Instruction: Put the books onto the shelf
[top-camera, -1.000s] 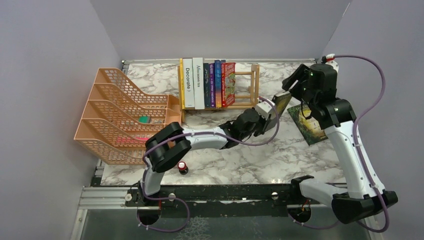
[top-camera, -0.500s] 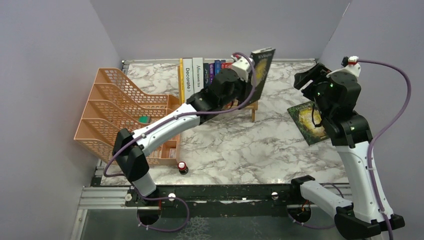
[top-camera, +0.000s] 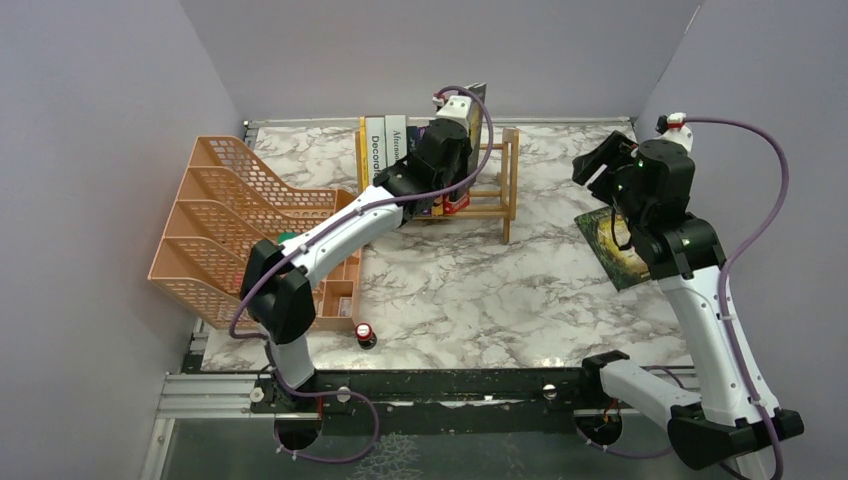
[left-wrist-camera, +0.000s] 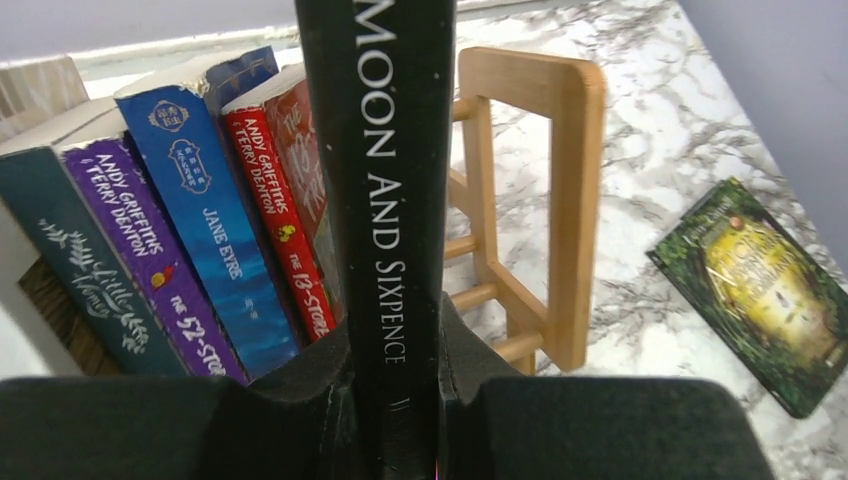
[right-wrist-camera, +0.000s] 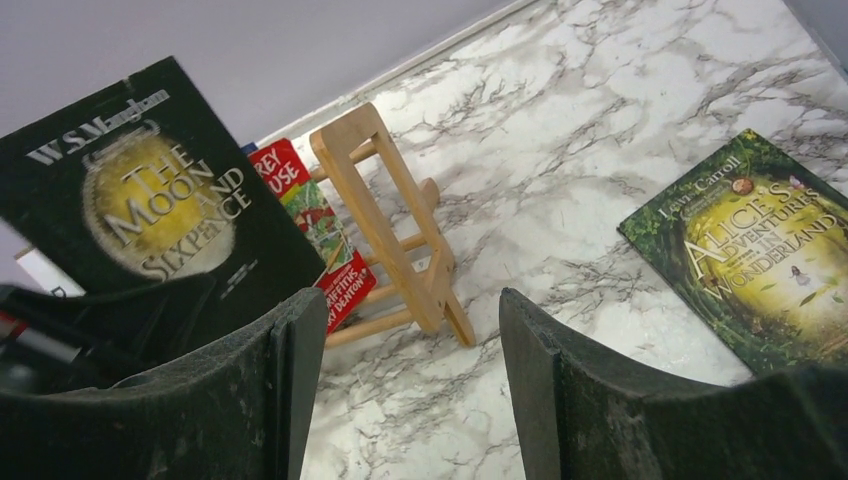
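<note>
Holds the black book (left-wrist-camera: 385, 150) upright in the left gripper (left-wrist-camera: 400, 405), jaws pinched narrow on the foot of its spine. Poises it at the shelf (left-wrist-camera: 575, 200), at 12 o'clock on the table (top-camera: 470, 290), just beside the red book (left-wrist-camera: 285, 220) on that book's 3 o'clock side and inside the wooden end frame. Hangs the right gripper (right-wrist-camera: 400, 380) with jaws wide and empty at 3 o'clock, near the green book (right-wrist-camera: 765, 250), which lies flat and face up, well apart from the shelf.

free slot, between red book (left-wrist-camera: 272, 195) and end frame (left-wrist-camera: 575, 200)
</note>
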